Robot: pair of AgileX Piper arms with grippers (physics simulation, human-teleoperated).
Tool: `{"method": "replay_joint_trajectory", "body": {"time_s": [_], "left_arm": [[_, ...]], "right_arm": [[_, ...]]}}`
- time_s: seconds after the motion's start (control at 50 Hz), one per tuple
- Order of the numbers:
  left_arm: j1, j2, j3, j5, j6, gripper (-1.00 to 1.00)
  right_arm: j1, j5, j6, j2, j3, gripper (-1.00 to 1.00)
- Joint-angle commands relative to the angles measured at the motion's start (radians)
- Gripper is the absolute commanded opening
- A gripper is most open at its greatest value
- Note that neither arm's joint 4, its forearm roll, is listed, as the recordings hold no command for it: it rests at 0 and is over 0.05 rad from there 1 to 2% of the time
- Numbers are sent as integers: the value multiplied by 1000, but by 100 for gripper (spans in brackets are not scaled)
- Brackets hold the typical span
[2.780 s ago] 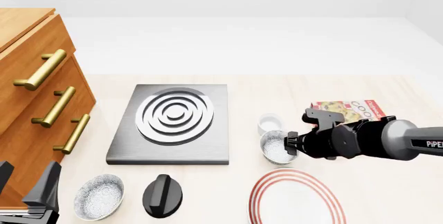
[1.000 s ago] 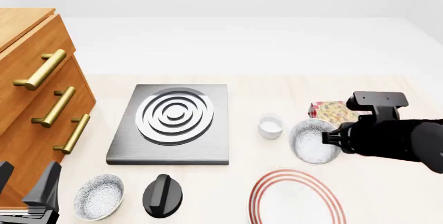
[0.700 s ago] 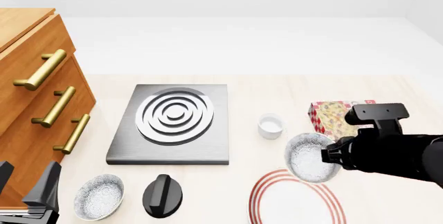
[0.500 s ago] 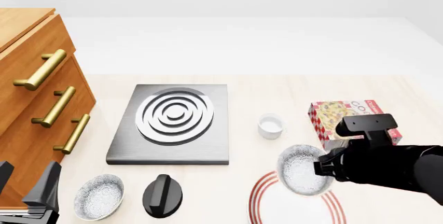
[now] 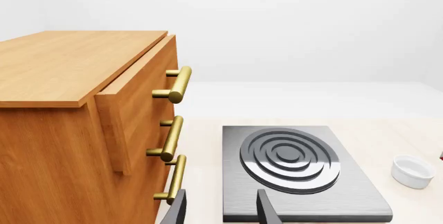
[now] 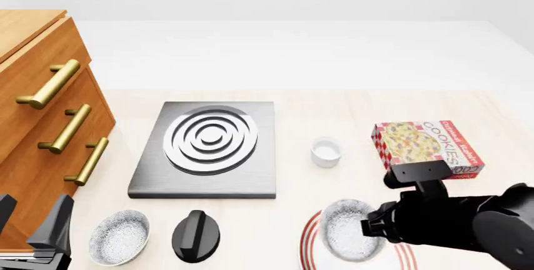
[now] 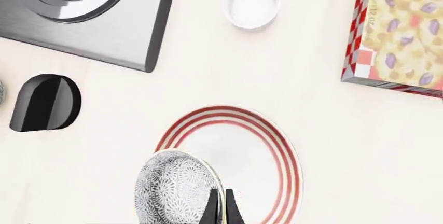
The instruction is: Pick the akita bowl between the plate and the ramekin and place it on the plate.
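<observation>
Near edge first, front cam: my left gripper (image 6: 34, 232) sits low at the table's left corner, fingers (image 5: 266, 211) spread apart w/ nothing between them; the left wrist cam looks past them at the drawer cabinet (image 5: 83, 130) and the stove slab (image 6: 209, 148).

Next to it on the table, the twin bowl (image 6: 119, 237) and a black knob (image 6: 197, 236), just beside each other but apart.

R side: my right gripper (image 7: 221, 208) is pinched tight on the rim of the akita bowl (image 6: 349, 229). Right wrist cam shows the two fingers nearly together w/ the bowl wall (image 7: 176, 187) clamped between them. The bowl hangs tilted over the plate (image 6: 313, 232), overlapping its left part in the front cam; can't tell if it touches the plate surface. The plate's red rings (image 7: 291, 167) show around the bowl.

Farther back, the ramekin (image 6: 326, 152) stands alone on the table, between the stove slab and a cookie box (image 6: 426, 145). The box lies flat, well apart from the plate. The cabinet runs along the left edge, three brass handles (image 6: 71, 126) facing in.
</observation>
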Motion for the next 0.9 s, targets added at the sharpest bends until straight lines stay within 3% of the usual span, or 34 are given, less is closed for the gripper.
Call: {"method": "replay_joint_trajectory", "body": {"time_s": [0.02, 0.46, 0.5, 0.64, 0.9], "left_arm": [[0, 0, 0, 0, 0, 100], [0, 0, 0, 0, 0, 100], [0, 0, 0, 0, 0, 100], [0, 0, 0, 0, 0, 100], [0, 0, 0, 0, 0, 100]], "right_arm": [[41, -52, 43, 51, 32, -100], [27, -90, 70, 87, 81, -100], [6, -81, 42, 78, 80, -100], [0, -77, 40, 87, 80, -100], [20, -117, 66, 149, 98, -100]]}}
